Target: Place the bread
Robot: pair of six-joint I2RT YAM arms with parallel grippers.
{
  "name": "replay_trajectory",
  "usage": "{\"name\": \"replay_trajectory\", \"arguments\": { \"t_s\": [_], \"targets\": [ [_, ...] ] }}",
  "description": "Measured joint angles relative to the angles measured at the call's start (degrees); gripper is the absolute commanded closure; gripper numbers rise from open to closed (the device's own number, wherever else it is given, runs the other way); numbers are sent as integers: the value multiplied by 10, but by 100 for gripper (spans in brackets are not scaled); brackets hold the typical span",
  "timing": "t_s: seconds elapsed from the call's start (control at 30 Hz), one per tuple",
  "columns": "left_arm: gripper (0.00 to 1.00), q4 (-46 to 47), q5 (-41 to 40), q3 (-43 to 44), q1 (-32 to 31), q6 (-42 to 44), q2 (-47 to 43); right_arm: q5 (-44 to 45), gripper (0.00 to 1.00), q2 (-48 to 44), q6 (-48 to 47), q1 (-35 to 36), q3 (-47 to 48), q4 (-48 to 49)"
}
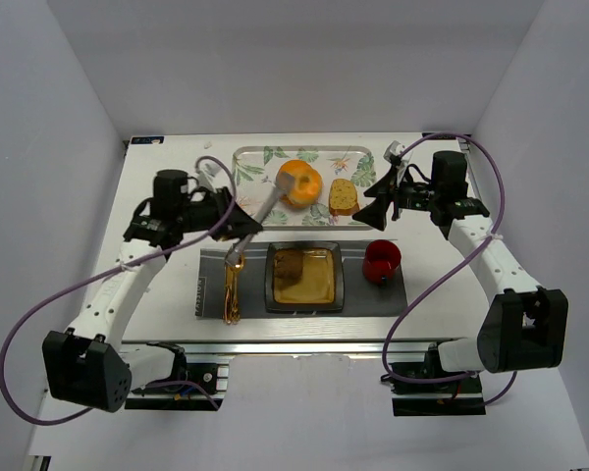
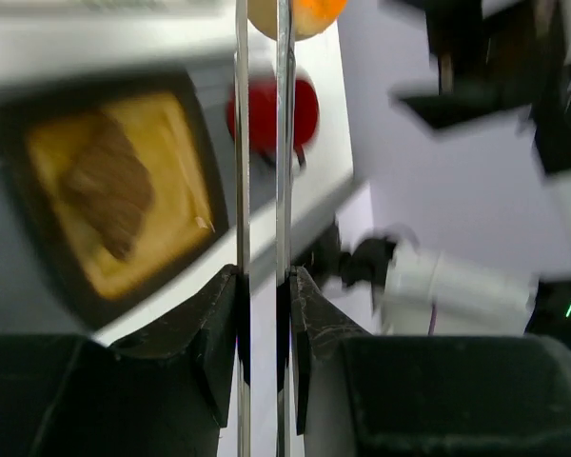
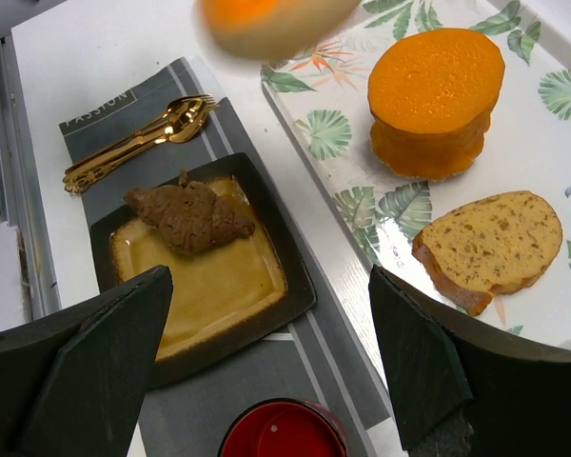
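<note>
My left gripper (image 1: 243, 226) (image 2: 265, 281) is shut on metal tongs (image 1: 263, 206) (image 2: 285, 143). The tongs' tips reach an orange bun (image 1: 299, 182) over the leaf-patterned tray (image 1: 255, 162); it shows blurred in the right wrist view (image 3: 276, 19) and at the top of the left wrist view (image 2: 300, 11). A second orange bun (image 3: 436, 100) and a bread slice (image 1: 344, 196) (image 3: 490, 248) lie on the tray (image 3: 542, 162). A brown croissant (image 1: 293, 263) (image 3: 188, 214) (image 2: 109, 190) lies on the dark square plate (image 1: 273, 294) (image 3: 295, 295). My right gripper (image 1: 381, 208) (image 3: 269, 286) is open and empty, above the tray's edge.
A red cup (image 1: 381, 261) (image 3: 284, 433) (image 2: 306, 109) stands on the grey placemat (image 1: 373, 299) right of the plate. Gold cutlery (image 1: 230, 289) (image 3: 138, 143) lies on the mat left of the plate. White walls enclose the table.
</note>
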Motion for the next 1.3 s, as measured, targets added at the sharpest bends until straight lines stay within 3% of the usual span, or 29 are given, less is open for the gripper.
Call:
{"name": "replay_trajectory", "arguments": {
  "t_s": [0.23, 0.43, 0.63, 0.9, 1.03, 1.3],
  "targets": [
    [98, -85, -42, -2, -144, 48, 24, 15, 11, -17, 2, -2, 0, 0],
    [98, -182, -121, 16, -169, 99, 72, 19, 11, -40, 7, -10, -3, 5],
    [94, -214, -151, 38, -194, 124, 90, 22, 11, -48, 13, -12, -19, 9],
    [56, -236, -179, 60, -237, 144, 140, 24, 11, -48, 13, -13, -20, 10],
    [49, -242, -196, 67, -238, 146, 141, 23, 11, -48, 13, -13, -20, 10],
    [48, -233, -219, 90, -238, 135, 134, 21, 11, -48, 13, -15, -20, 10]
  ]
}}
